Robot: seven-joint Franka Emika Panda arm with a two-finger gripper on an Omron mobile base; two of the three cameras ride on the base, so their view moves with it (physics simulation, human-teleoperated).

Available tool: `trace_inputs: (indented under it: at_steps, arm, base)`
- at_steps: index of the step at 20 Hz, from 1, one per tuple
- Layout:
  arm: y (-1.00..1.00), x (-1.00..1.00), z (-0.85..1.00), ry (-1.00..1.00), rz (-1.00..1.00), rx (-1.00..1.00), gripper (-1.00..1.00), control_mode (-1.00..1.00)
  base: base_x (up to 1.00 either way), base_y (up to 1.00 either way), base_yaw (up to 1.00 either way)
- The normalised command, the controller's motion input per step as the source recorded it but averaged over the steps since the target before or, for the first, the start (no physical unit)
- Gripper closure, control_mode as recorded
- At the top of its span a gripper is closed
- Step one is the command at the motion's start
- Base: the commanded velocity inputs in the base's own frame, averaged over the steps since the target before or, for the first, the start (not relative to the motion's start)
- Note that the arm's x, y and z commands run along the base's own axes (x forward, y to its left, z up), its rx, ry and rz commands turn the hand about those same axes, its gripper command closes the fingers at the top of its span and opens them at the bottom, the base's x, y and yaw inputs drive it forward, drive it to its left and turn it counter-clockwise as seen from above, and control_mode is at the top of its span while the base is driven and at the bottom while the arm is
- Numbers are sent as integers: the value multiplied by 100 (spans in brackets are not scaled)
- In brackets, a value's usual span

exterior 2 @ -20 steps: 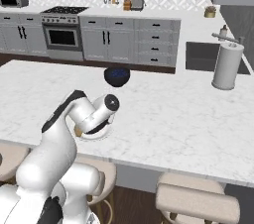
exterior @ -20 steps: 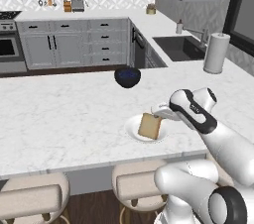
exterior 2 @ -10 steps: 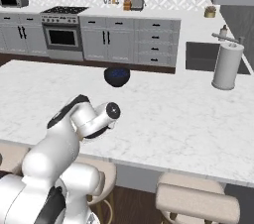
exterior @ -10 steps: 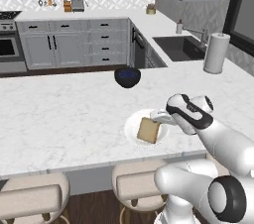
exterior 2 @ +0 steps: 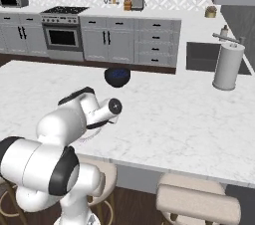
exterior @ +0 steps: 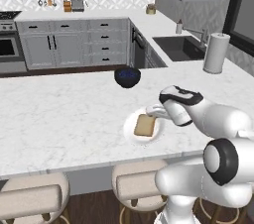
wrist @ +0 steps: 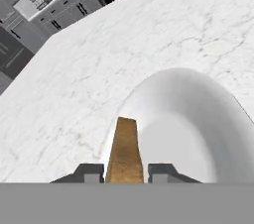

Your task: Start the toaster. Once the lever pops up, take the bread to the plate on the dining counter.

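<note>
Tool pinches the bread edge-on, slice low over the white plate on the marble tabletop.

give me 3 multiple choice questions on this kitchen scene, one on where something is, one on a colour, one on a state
1. Where is the bread?
A. in the sink
B. over the plate on the dining counter
C. on a stool

2. What colour is the bowl?
A. dark blue
B. red
C. yellow

3. What is the gripper doing?
A. open and apart from the bread
B. gripping the bowl
C. shut on the bread

Answers: 1 B, the left base view shows the slice above the white plate. 2 A, it looks dark blue in both base views. 3 C, the hand view shows a fingertip on each side of the slice.
</note>
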Motion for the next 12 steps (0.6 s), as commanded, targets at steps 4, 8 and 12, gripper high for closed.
trace_inputs:
  at_steps: [4,8,12]
  arm:
    - [-21,-1,-3,-3,0,-2,-100,-100]
    - [-43,-5,1,-10,0,-4,-100,-100]
    - [-44,0,8,-8,-1,-7,-100,-100]
  base:
    - [0,0,0]
    - [0,0,0]
    - [0,0,0]
